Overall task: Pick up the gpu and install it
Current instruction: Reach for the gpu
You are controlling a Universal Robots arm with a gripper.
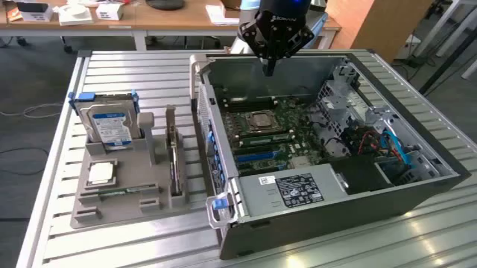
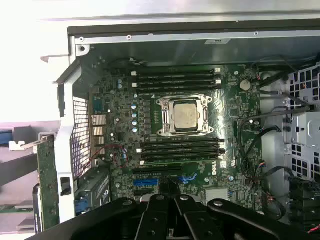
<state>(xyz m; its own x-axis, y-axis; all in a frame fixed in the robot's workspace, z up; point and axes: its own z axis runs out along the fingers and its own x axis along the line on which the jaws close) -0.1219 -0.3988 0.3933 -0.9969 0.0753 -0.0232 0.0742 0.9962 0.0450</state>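
Note:
The gpu (image 1: 173, 159) is a thin dark card standing on edge in a slot of the grey parts holder (image 1: 119, 209), on the exterior view's left of the open computer case (image 1: 335, 220). In the wrist view a card's green edge with a metal bracket, probably the gpu (image 2: 47, 185), shows just outside the case wall. My gripper (image 1: 270, 68) hangs over the far end of the case, well away from the card. Its fingers are shut and point down, with nothing held. From the wrist, the shut gripper (image 2: 169, 200) is above the blue expansion slots (image 2: 145, 181) of the motherboard (image 2: 230, 107).
A silver hard drive (image 1: 110, 125) with a blue-white label stands upright in the holder, with a processor chip (image 1: 100, 172) and a green memory stick (image 1: 119, 191) in front of it. Inside the case are the processor socket (image 1: 261, 120), the power supply (image 1: 294, 190) and loose cables (image 1: 372, 142).

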